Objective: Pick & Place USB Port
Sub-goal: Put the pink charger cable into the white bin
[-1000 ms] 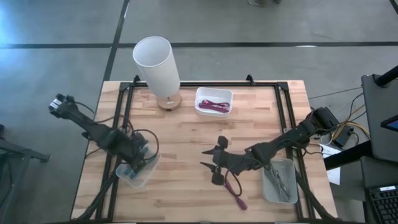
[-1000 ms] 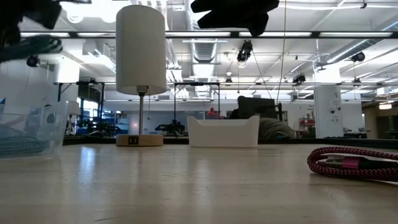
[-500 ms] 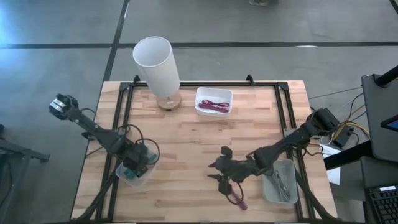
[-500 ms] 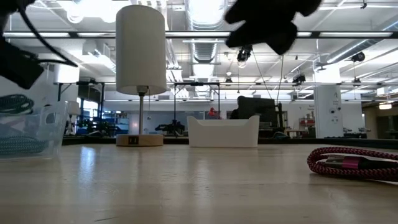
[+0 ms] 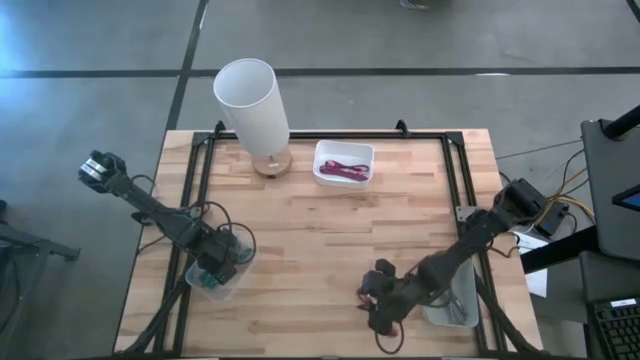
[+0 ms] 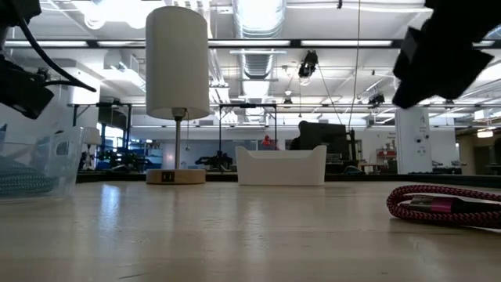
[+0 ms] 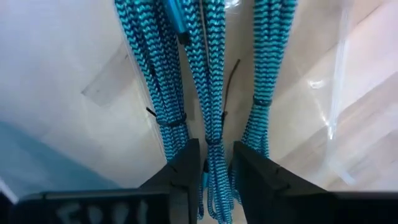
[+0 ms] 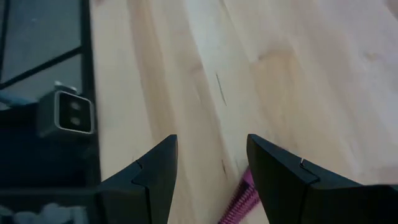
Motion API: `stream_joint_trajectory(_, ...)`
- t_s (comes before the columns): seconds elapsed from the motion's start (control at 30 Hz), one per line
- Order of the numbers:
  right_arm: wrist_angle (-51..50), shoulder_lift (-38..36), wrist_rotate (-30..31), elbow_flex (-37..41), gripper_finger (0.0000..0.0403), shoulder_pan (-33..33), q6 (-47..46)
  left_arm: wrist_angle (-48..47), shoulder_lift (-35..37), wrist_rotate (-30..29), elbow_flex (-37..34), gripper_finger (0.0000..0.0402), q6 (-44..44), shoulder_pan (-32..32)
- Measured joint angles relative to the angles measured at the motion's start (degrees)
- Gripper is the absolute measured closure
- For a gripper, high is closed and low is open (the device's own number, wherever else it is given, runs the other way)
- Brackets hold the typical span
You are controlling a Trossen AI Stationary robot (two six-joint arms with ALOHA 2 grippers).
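I hold the right gripper [image 5: 383, 305] at the lower centre-right of the high view, fingers spread and empty, directly above the magenta braided USB cable [image 6: 438, 205]. That cable lies coiled on the table [image 5: 310, 230], its long axis running toward the lower edge, just below my fingertips. The left gripper [image 7: 209, 163] sits inside the clear bin [image 5: 205, 285] at lower left, fingers partly parted around a teal braided cable [image 7: 208, 81]; I cannot tell whether it grips. The right arm is nearer the magenta cable.

Braided teal cable [image 7: 211, 93], wooden table [image 5: 320, 230]
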State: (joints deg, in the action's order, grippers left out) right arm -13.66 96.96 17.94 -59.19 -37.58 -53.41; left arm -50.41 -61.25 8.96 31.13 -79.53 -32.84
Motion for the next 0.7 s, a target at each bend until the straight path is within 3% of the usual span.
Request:
stream_joint_trajectory(0.2, -0.64, 3.31, 0.00, 0.19, 0.0216, -0.33, -4.24, -0.25, 0.02, -0.97, 3.83, 0.0312, 0.90, 0.00)
stream_joint_trajectory(0.4, -10.27, 3.70, -0.04, 0.21, 0.0216, -0.33, -11.66, -2.08, 0.30, -7.88, 11.46, 0.0312, 3.95, 0.00)
stream_joint_trajectory(0.53, -11.27, 3.79, -0.27, 0.25, 0.0216, -0.33, -13.51, -1.94, 0.28, -16.91, 17.18, 0.0312, 7.59, 0.00)
stream_joint_trajectory(0.7, -9.72, 5.91, -3.34, 0.27, 0.0216, -0.44, -13.73, 2.41, 0.25, -35.15, 21.45, 0.0312, 18.75, -0.19)
